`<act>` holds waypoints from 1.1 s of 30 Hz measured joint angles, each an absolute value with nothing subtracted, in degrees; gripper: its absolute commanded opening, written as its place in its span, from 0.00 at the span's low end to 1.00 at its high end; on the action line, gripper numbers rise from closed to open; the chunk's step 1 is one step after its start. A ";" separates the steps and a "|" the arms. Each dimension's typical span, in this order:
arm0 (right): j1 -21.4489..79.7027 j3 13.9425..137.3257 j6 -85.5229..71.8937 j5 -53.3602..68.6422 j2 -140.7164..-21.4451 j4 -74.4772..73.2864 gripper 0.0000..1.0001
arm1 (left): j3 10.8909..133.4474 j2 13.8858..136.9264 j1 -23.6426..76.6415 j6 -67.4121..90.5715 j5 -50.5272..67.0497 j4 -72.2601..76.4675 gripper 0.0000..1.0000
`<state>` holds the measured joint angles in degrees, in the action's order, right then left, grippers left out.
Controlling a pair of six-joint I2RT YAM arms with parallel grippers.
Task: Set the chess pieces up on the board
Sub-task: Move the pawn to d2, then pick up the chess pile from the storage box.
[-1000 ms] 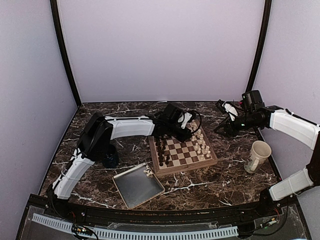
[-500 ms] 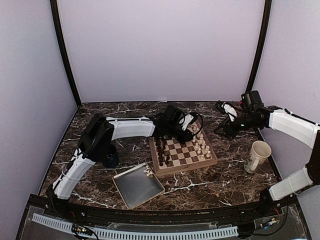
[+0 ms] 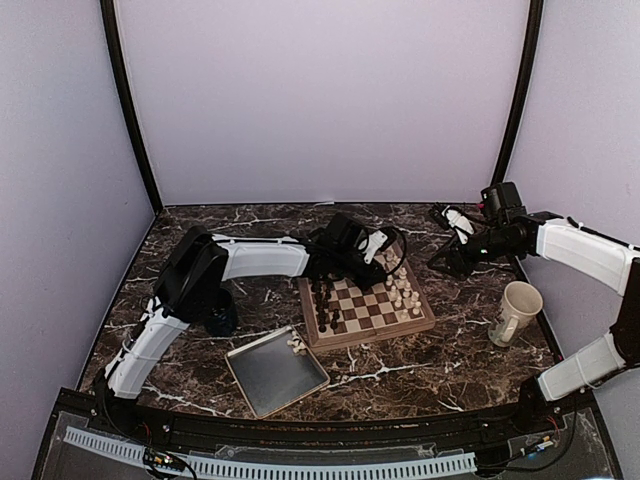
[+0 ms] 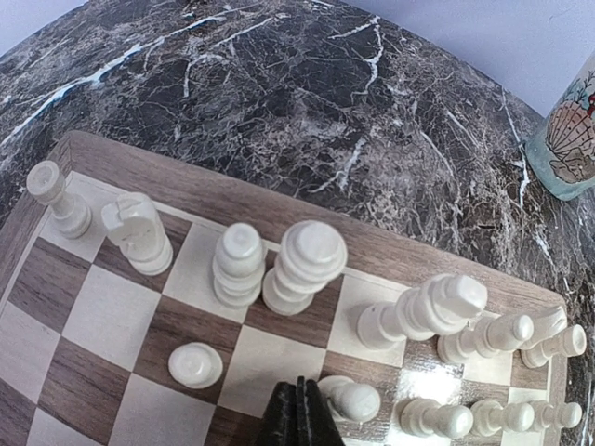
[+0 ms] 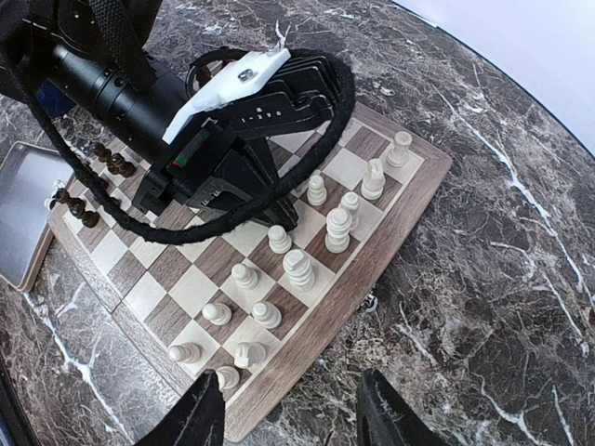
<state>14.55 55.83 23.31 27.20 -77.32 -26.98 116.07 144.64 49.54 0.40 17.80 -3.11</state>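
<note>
Left gripper (image 4: 299, 413) hovers over the white end of the board (image 3: 368, 308), jaws pressed together on nothing, tips just beside a pawn (image 4: 351, 400). It has eased slightly toward the near right since a second ago. Right gripper (image 5: 290, 400) waits half open and empty off the board's edge, barely shifted. Most chess pieces (image 3: 402, 290) stand on the board, but a few lie in the tray (image 3: 275, 372), so more trips look due.
</note>
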 measured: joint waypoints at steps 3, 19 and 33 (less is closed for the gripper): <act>14.55 55.83 23.31 27.20 -77.38 -26.98 0.49 | 116.03 144.62 49.76 0.23 17.78 -3.11 0.04; 14.55 55.83 23.33 27.20 -77.82 -27.00 0.49 | 112.57 141.64 50.04 0.86 12.58 -3.95 0.10; 14.50 56.05 25.08 29.58 -77.82 -28.21 0.46 | 86.98 105.58 49.78 0.95 4.64 -8.45 0.36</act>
<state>14.50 56.05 25.08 29.58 -77.82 -28.21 86.98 105.58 49.78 0.95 4.64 -8.45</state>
